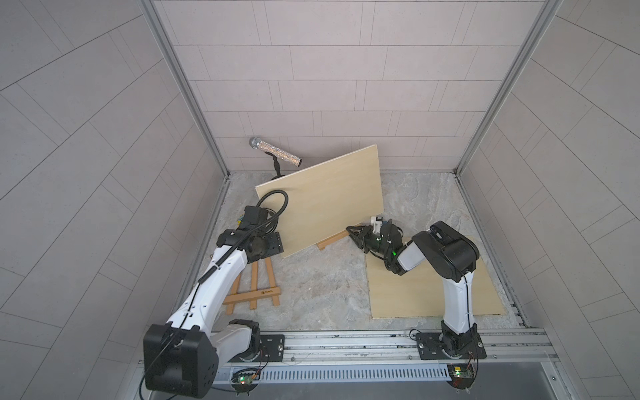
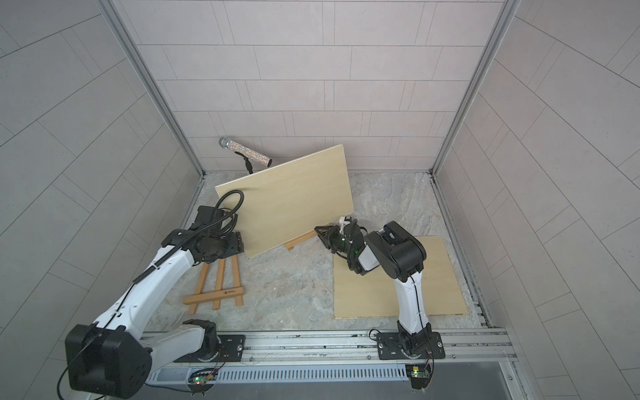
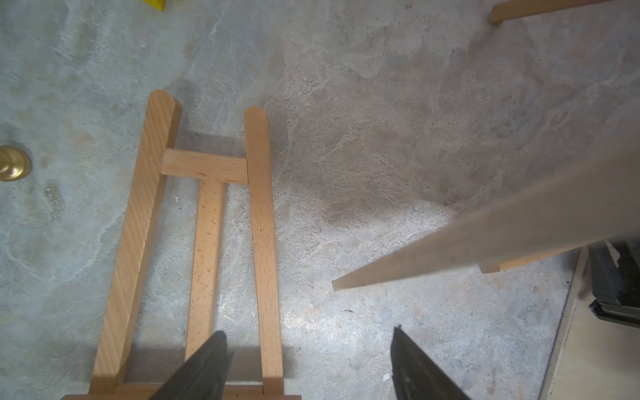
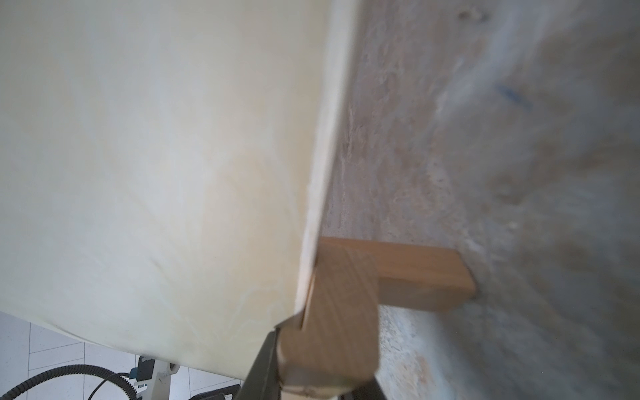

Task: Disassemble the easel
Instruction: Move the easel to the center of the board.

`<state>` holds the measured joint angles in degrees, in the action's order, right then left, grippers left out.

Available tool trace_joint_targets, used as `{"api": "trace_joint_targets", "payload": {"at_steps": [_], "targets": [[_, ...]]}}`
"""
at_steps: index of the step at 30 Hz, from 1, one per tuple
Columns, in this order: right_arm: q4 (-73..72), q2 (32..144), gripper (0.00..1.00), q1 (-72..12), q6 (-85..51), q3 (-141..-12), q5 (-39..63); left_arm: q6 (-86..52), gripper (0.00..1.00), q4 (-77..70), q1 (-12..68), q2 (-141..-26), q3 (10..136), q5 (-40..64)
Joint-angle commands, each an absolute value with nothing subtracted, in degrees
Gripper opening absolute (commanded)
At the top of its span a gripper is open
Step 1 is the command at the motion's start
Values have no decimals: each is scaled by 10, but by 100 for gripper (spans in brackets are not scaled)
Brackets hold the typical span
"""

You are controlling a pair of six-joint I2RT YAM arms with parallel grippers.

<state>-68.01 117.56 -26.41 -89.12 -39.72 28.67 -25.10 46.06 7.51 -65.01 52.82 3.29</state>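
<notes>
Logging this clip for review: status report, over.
Left gripper open, above flat easel frame. Right gripper shut on easel ledge, board standing tilted on it. Microphone behind board; second board flat under right arm.

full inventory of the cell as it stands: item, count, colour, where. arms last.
microphone: 1, glittery silver, on a black stand, back left by the wall
tilted board: 1, pale wood, centre back, leaning
ledge strip: 1, tan wood, under the tilted board's lower edge
flat board: 1, pale wood, lying front right under the right arm
easel frame: 1, tan wood, lying flat, front left
knob: 1, brass, on the table beside the easel frame
yellow item: 1, only a corner shows
left tool: 1, black, open, over the easel frame
right tool: 1, black, shut on the ledge strip
</notes>
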Motion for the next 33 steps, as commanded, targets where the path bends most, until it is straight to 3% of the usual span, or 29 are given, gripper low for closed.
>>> {"api": "trace_joint_targets", "payload": {"at_steps": [1,7,14,22,25,33], "targets": [[-585,1180,28,-262,-864,-387,308,-238,79,454,66,-625,512,16],[-568,1147,50,-240,-854,-386,318,-214,80,431,53,-614,513,34],[-447,1053,63,-214,-790,-380,345,-185,81,390,26,-609,511,92],[-148,914,78,-205,-558,-422,363,-154,80,307,-60,-609,496,213],[-93,900,81,-195,-488,-448,367,-166,78,260,-86,-625,500,274],[-173,920,81,-157,-478,-451,412,-142,73,179,-92,-648,506,366]]}}
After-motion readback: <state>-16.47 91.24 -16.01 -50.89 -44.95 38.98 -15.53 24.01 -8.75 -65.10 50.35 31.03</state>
